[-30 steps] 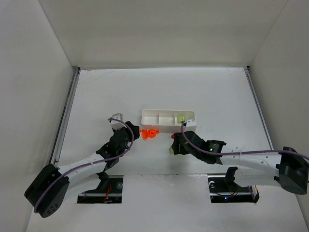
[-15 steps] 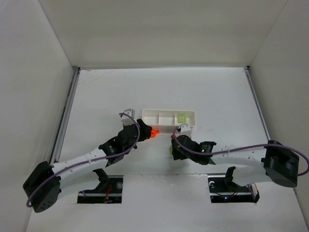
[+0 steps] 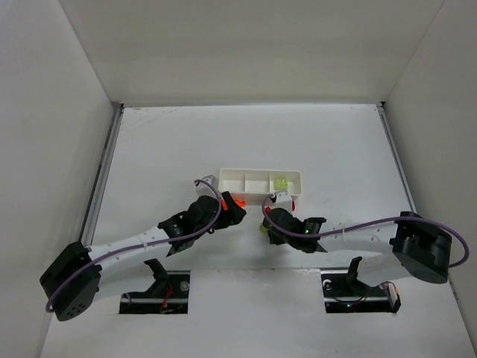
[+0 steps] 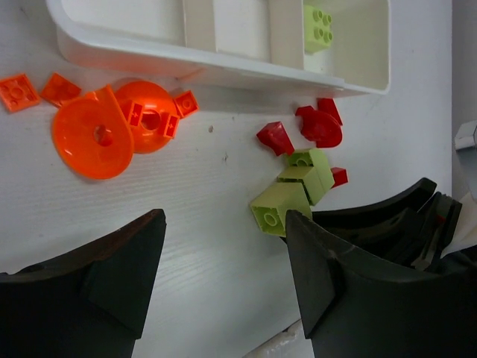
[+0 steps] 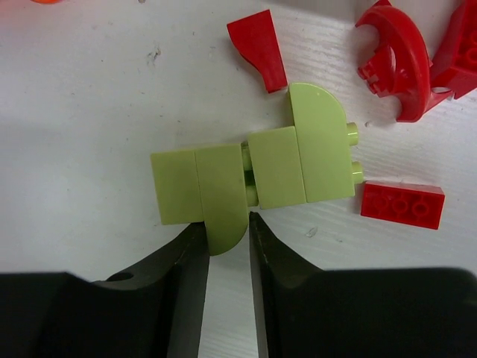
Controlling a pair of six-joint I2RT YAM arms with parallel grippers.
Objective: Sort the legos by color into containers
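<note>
Left hand (image 4: 223, 224) open, empty, above counter (image 4: 194, 186). Right hand (image 5: 227, 227) closing on rounded end of yellow-green lego (image 5: 197, 186), centre of right wrist view; red legos (image 5: 395, 60) upper right. Orange legos (image 4: 97, 134) below tray (image 4: 223, 71), left end.

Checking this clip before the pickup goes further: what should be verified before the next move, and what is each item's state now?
1. Right hand straddles the rounded end of the yellow-green bricks: ok.
2. Its grip is fully closed: not yet.
3. Those bricks are joined well enough to lift together: cannot tell.
4. Red wedge is clear of the right hand: ok.
5. Left hand is open and empty, near the orange pieces: ok.
6. White tray has a lone yellow-green brick in its end compartment: ok.
</note>
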